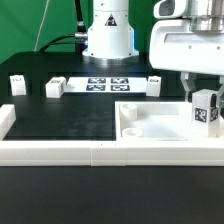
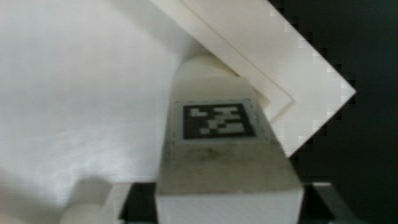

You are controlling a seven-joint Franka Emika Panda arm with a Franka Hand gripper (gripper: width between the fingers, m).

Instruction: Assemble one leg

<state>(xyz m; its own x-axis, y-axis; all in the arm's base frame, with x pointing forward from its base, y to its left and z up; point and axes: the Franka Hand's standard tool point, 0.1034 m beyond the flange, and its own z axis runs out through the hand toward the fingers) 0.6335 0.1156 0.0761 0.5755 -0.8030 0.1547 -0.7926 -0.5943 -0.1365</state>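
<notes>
Leg [image 1: 206, 108] in pincer [image 1: 205, 97] above white panel [image 1: 160, 124] on black table [image 1: 70, 118].

No readable words, brand names or numbers anywhere. Only coded signs: square black-and-white tags on two faces of the leg [image 1: 205, 110], held up at the exterior view's right above the white panel [image 1: 165, 124]; one such tag close up in the wrist view on the leg [image 2: 217, 122], pattern of black and white cells, not decipherable as letters. Two rows of similar tags on the marker board [image 1: 107, 84], flat on the table before the arm's base. Dark marks on small white blocks [image 1: 54, 87] nearby, too small to read.
</notes>
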